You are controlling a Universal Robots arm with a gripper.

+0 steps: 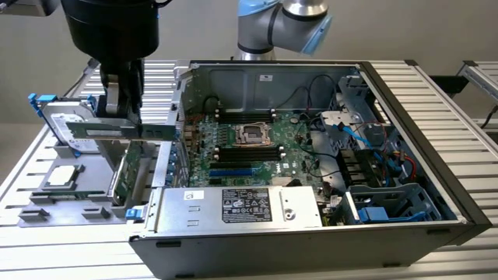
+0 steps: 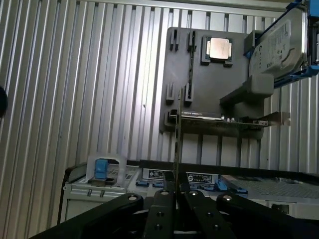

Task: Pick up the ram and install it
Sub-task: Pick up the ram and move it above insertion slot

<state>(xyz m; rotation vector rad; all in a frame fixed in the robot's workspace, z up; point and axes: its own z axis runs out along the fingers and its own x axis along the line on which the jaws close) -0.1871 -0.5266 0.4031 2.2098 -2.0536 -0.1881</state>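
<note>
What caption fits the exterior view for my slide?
Gripper holds the ram over the parts tray, beside the open computer case.

A ribbed metal table (image 1: 55,259) of long parallel slats carries two things. An open computer case (image 1: 272,256) lies on its side and takes up most of the surface. Just beside it, on the exterior view's left, a flat grey tray (image 1: 70,207) with raised holders rests directly on the slats.
</note>
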